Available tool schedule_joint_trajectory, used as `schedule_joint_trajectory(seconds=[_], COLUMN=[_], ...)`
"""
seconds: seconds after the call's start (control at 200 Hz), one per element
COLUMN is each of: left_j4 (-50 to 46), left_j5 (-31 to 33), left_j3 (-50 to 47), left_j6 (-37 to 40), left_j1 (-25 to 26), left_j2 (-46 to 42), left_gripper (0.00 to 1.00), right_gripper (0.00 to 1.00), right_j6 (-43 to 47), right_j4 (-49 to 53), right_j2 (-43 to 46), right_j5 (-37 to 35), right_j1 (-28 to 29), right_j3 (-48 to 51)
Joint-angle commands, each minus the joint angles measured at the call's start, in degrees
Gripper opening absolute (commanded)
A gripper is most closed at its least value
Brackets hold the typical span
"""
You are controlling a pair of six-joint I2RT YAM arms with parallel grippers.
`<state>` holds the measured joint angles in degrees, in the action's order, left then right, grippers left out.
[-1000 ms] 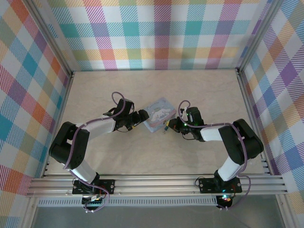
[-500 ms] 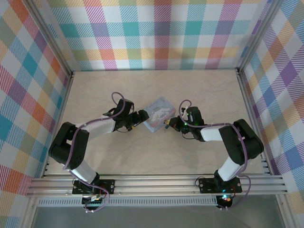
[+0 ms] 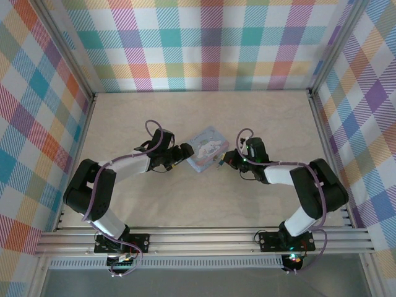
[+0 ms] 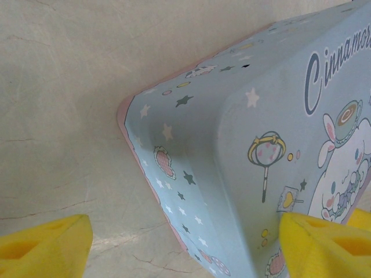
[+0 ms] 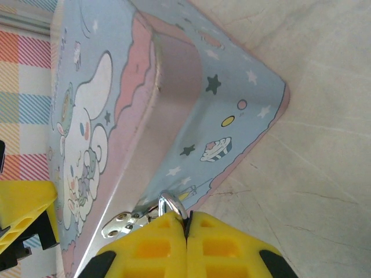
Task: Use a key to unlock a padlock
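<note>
The padlock's thin silvery shackle [image 5: 174, 202] hangs in the metal hasp [image 5: 122, 223] on the side of a pale blue cartoon tin [image 3: 207, 148]; its body is hidden behind my right fingers. My right gripper [image 5: 186, 223] is shut right at the shackle, with a thin dark sliver pinched between the fingertips that looks like the key's edge. From above, the right gripper [image 3: 220, 161] sits at the tin's right side. My left gripper [image 3: 184, 154] is open at the tin's left corner. Its yellow fingers [image 4: 324, 246] straddle that corner of the tin [image 4: 232, 145] without closing on it.
The tin lies mid-table on a beige marbled top [image 3: 204, 111], between both forearms. Plaid walls with aluminium posts [image 3: 322, 117] close in the left, right and back. A metal rail [image 3: 204, 238] runs along the near edge.
The right wrist has shifted a little to the right and away, its gripper still shut at the hasp. The left arm and the tin look unmoved.
</note>
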<state>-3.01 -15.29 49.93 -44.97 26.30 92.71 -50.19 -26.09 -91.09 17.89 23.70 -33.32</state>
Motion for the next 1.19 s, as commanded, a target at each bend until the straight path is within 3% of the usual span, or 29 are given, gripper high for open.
schedule_joint_trajectory(seconds=[0.0, 0.51, 0.795, 1.03, 1.19], left_j4=[-4.2, -5.9, -6.3, -0.7, -0.4], left_j5=[2.0, 3.0, 11.8, 14.1, 20.5], left_j3=[-1.3, 2.8, 0.1, -4.3, -7.3], left_j6=[0.6, 4.0, 9.0, 13.7, 16.2], left_j1=[-0.6, -0.6, -0.6, -0.6, -0.7], left_j2=[-1.5, -6.5, -17.0, -25.7, -32.0], left_gripper=[0.83, 0.89, 1.00, 1.00, 1.00], right_gripper=[0.00, 0.00, 0.00, 0.00, 0.00], right_j6=[3.3, 16.9, 23.8, 24.2, 23.5], right_j4=[3.4, 27.1, 43.9, 52.8, 57.0], right_j2=[3.2, 16.9, 22.7, 24.5, 24.8], right_j5=[-1.1, -3.9, -7.3, -8.9, -10.3], right_j1=[-0.5, -0.5, -0.5, 1.3, 4.4], right_j3=[-1.1, -6.8, -11.6, -14.1, -14.0])
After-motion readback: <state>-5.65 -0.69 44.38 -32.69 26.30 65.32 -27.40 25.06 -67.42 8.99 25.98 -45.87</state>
